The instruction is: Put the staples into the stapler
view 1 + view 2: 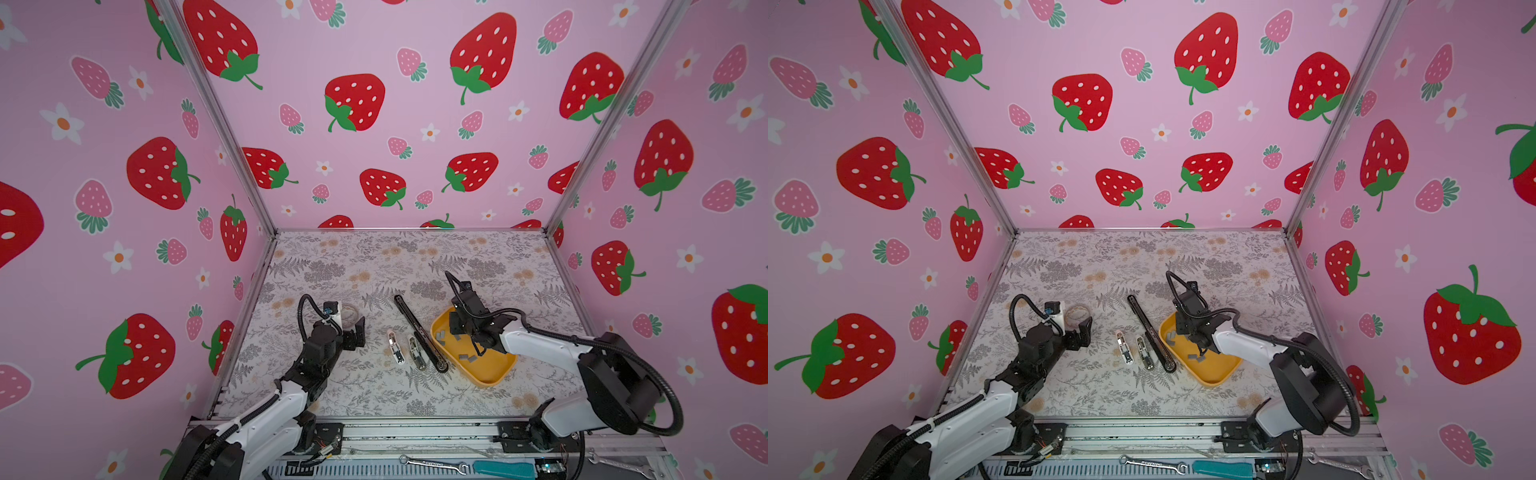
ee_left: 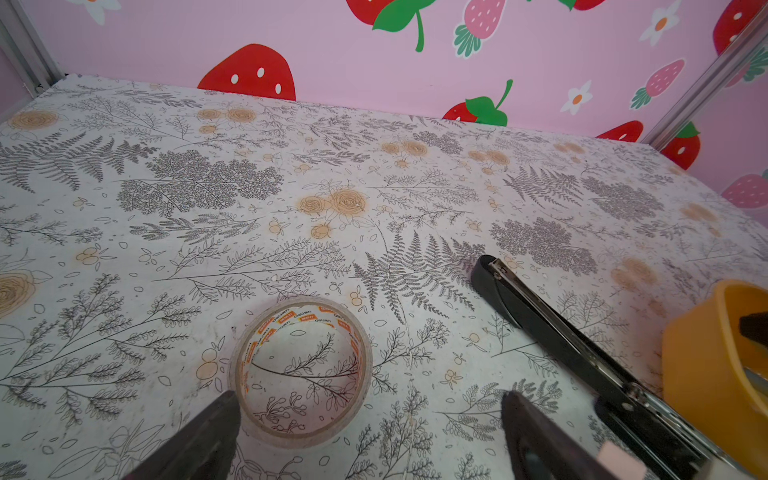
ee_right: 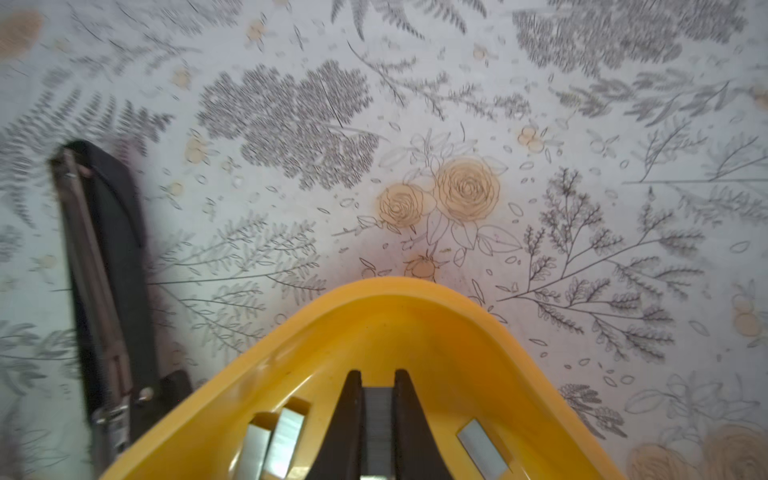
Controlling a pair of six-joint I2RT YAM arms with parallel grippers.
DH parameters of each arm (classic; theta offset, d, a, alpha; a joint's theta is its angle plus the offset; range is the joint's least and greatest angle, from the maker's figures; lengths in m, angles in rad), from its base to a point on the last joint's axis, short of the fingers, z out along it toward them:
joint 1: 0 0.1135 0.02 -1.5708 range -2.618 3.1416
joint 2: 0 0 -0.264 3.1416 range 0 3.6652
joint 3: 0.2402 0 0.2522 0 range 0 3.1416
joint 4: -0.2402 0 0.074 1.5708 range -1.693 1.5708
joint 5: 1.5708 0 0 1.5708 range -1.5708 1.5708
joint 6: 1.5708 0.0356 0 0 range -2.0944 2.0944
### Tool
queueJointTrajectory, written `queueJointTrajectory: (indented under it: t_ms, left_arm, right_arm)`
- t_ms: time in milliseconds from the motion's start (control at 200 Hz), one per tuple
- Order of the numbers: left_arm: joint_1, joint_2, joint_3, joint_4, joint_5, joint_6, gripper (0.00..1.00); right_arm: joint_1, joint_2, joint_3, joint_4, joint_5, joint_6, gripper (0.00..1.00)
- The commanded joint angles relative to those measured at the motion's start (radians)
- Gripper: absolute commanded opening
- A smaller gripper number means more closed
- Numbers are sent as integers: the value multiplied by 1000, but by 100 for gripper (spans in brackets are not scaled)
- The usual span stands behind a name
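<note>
A yellow tray (image 1: 486, 380) (image 3: 415, 291) at the right holds several grey strips of staples (image 1: 467, 358) (image 3: 286, 432). My right gripper (image 3: 377, 376) (image 1: 456, 330) reaches down into the tray's far end and is shut on one strip of staples (image 3: 377, 415), which lies lengthwise between its jaws. A long black stapler (image 1: 417, 332) (image 2: 582, 353) (image 3: 108, 257) lies opened flat just left of the tray. My left gripper (image 2: 370, 401) (image 1: 356, 332) hovers open and empty at the left, apart from the stapler.
Two small staplers, one pink-white (image 1: 395, 347) and one silver (image 1: 417, 353), lie left of the black one. A clear tape roll (image 2: 257, 332) (image 1: 351, 311) sits just beyond the left gripper. A wrench (image 1: 432, 463) and a teal-handled tool (image 1: 503, 467) rest on the front rail.
</note>
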Motion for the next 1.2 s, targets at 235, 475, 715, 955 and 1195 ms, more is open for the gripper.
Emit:
queueJointTrajectory:
  t_ms: [235, 475, 715, 955, 1195]
  left_arm:
    - [-5, -31, -16, 25, 36, 8, 99]
    - [-10, -25, -9, 13, 31, 9, 99]
    - [-13, -28, -11, 19, 51, 18, 99]
    - [-15, -18, -9, 26, 43, 20, 99]
    - [-14, -13, -6, 25, 40, 19, 99]
  right_arm:
    - [210, -230, -98, 112, 73, -57, 9]
    - [369, -196, -127, 214, 107, -72, 9]
    - [438, -73, -121, 288, 57, -101, 9]
    - [438, -70, -147, 282, 74, -82, 8]
    - [435, -127, -211, 253, 120, -74, 8]
